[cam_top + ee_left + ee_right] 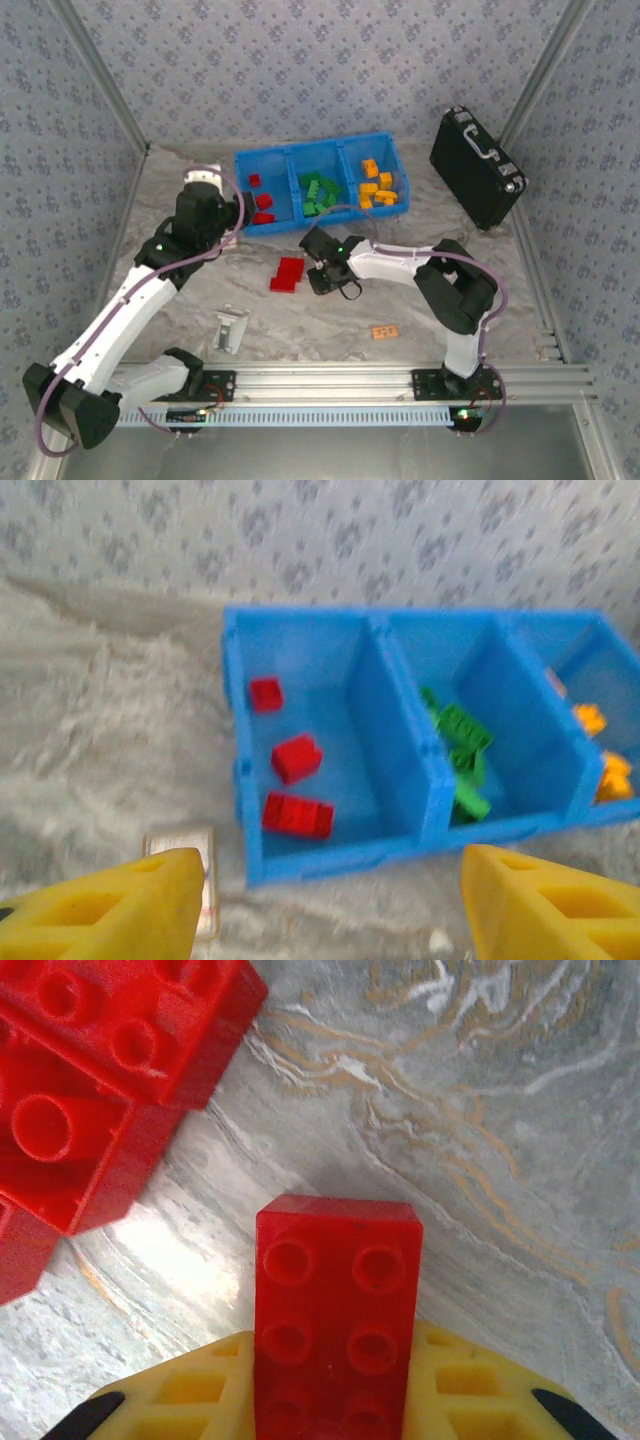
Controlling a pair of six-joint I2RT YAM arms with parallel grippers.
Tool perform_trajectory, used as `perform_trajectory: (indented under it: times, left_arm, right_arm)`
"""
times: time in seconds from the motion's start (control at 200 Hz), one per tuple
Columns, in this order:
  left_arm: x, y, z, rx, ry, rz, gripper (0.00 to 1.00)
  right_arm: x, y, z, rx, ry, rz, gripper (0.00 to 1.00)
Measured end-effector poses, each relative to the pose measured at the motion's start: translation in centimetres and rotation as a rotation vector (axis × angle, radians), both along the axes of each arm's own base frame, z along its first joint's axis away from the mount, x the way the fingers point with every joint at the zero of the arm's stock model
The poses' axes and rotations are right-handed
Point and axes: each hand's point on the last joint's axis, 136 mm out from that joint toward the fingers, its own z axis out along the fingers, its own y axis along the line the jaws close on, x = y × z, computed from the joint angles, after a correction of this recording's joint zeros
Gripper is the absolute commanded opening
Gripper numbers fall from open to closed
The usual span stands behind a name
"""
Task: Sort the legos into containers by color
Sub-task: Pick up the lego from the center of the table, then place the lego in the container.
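Observation:
The blue tray (312, 149) stands at the back with three compartments: red legos (262, 205) on the left, green legos (318, 192) in the middle, orange-yellow legos (375, 185) on the right. A few loose red legos (288, 273) lie on the table in front of it. Just right of them, my right gripper (326, 272) is shut on a red brick (338, 1290), close above the table beside the red pile (90, 1080). My left gripper (325, 910) hangs open and empty before the tray's front wall (340, 855), facing the red legos (295, 758) and green legos (460, 750).
A black hard case (478, 165) stands at the back right. A grey-white bracket (231, 328) lies front left and a pale-orange tag (384, 332) front centre. A white card (185, 870) lies by the tray's left corner. Patterned walls close in the table.

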Motion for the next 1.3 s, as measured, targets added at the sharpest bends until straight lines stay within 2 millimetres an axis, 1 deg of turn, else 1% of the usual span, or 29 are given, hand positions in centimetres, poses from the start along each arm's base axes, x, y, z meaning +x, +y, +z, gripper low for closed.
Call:
perform_trajectory:
  times: [0.09,0.16,0.215,0.28,0.405,0.47,0.53,0.6,0.665,0.745,0.765,0.78,0.855,0.895,0.96,1.135,1.215,1.3]
  left_arm:
    - [-1.4,0.7,-3.6,0.027,0.084,0.009,0.69]
    - [-2.7,1.4,-6.2,0.044,0.146,0.019,0.69]
    - [-3.5,1.9,-7.3,0.051,0.173,0.024,0.69]
    - [-4.2,2.2,-7.6,0.045,0.178,0.031,0.69]
    - [-4.8,2.5,-6.9,0.023,0.15,0.034,0.7]
    - [-4.9,2.6,-6.8,0.014,0.144,0.033,0.7]
    - [-5.1,2.5,-6.8,0.009,0.143,0.027,0.7]
    - [-5.3,2.4,-7.1,0.006,0.151,0.016,0.69]
    - [-5.5,2.3,-7.5,0.007,0.168,0.007,0.69]
    - [-5.7,2.2,-7.8,0.008,0.18,0.0,0.69]
    - [-5.7,2.2,-7.8,0.007,0.182,-0.003,0.69]
    - [-5.8,2.1,-7.8,0.005,0.185,-0.007,0.69]
    - [-6.0,1.9,-8.1,0.001,0.202,-0.021,0.69]
    - [-6.2,1.8,-8.3,-0.002,0.213,-0.026,0.69]
    - [-6.4,1.7,-8.5,-0.013,0.225,-0.03,0.69]
    - [-6.9,1.4,-8.7,-0.042,0.249,-0.038,0.69]
    - [-7.0,1.2,-8.8,-0.048,0.255,-0.04,0.69]
    - [-7.1,1.0,-8.9,-0.056,0.262,-0.047,0.69]
  right_arm:
    - [0.8,0.7,1.5,0.01,-0.018,0.019,0.25]
    - [2.0,1.9,3.5,0.04,-0.053,0.034,0.25]
    - [3.0,2.9,5.5,0.072,-0.087,0.046,0.25]
    - [4.3,4.0,7.9,0.113,-0.129,0.058,0.25]
    - [7.0,5.4,12.3,0.184,-0.215,0.063,0.25]
    - [8.6,6.2,13.8,0.214,-0.256,0.06,0.26]
    - [10.1,6.8,14.6,0.236,-0.285,0.052,0.26]
    - [11.8,7.5,14.6,0.25,-0.308,0.043,0.26]
    - [13.4,8.2,14.1,0.257,-0.323,0.037,0.27]
    - [14.3,8.2,12.7,0.244,-0.319,0.033,0.28]
    - [14.4,8.2,12.1,0.232,-0.301,0.038,0.28]
    - [14.7,8.3,12.1,0.228,-0.299,0.037,0.28]
    - [17.0,10.3,11.8,0.264,-0.321,0.05,0.28]
    - [17.8,10.8,11.3,0.272,-0.326,0.056,0.28]
    - [18.2,11.3,10.7,0.28,-0.317,0.069,0.28]
    - [19.0,12.2,10.3,0.301,-0.315,0.079,0.29]
    - [19.6,12.8,10.3,0.313,-0.318,0.083,0.33]
    - [20.7,13.8,10.6,0.336,-0.334,0.089,0.44]
